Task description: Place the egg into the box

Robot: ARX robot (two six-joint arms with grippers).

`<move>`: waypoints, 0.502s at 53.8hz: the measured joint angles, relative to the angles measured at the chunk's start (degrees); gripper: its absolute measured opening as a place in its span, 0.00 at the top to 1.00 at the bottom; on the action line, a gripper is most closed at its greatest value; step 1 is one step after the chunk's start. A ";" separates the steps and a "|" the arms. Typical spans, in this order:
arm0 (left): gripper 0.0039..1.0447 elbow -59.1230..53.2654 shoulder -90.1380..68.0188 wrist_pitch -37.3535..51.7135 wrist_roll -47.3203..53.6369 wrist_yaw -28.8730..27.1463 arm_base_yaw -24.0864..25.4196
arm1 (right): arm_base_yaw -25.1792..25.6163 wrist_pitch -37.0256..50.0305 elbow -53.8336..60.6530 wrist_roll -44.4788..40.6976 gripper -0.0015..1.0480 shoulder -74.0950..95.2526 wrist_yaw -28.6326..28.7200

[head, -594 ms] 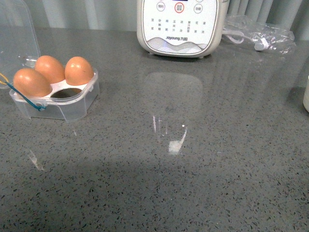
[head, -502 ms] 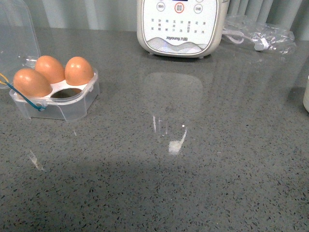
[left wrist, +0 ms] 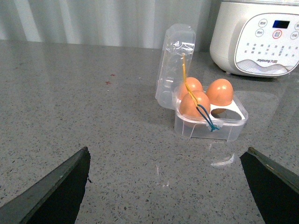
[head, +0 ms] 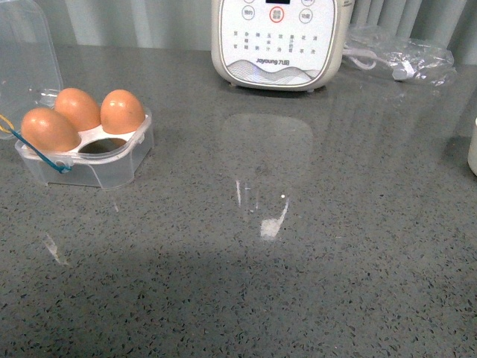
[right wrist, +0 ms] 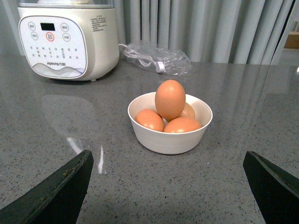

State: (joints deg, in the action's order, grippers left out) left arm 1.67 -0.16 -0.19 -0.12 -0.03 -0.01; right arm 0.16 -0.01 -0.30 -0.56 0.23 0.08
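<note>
Only wrist views on my screen showed robot body. Left gripper (left wrist: pixel 167 150): two fingers (left wrist: pixel 58 193) seen, dark, almost black, matte. Each was wedge shape, wide at picture edge, narrowing to blunt tip. Upper edge caught light, looked olive-grey. One finger had small rough nick on inner edge. Right gripper (right wrist: pixel 168 153): fingers (right wrist: pixel 275 189) were same dark wedges, same grey-green lit edge, surface plain.
</note>
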 joint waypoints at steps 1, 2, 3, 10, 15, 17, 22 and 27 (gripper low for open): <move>0.06 0.00 0.00 0.00 0.00 0.00 0.00 | 0.00 0.00 0.00 0.00 0.07 0.00 0.02; 0.06 0.00 0.00 0.00 0.00 0.00 0.00 | 0.00 -0.02 0.00 0.00 0.07 0.00 0.00; 0.06 0.00 0.00 0.00 0.00 0.00 0.00 | 0.00 0.00 0.00 0.00 0.07 0.00 0.02; 0.06 0.00 0.00 0.00 0.00 0.00 0.00 | 0.00 0.00 0.00 0.00 0.07 0.00 0.00; 0.06 0.00 0.00 0.00 0.00 0.00 0.00 | 0.00 -0.02 0.00 0.02 0.07 0.00 0.02; 0.06 0.00 0.00 0.00 0.00 0.00 0.00 | 0.00 -0.02 0.00 0.00 0.07 0.00 0.02; 0.06 0.00 0.00 0.00 0.00 0.00 0.00 | 0.00 -0.02 0.00 0.00 0.07 0.00 0.02; 0.06 0.00 0.00 0.00 0.00 0.00 0.00 | 0.00 0.00 0.00 0.00 0.07 0.00 0.02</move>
State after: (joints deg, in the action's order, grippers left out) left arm 1.67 -0.16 -0.19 -0.12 -0.03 -0.01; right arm 0.16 -0.01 -0.30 -0.56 0.23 0.10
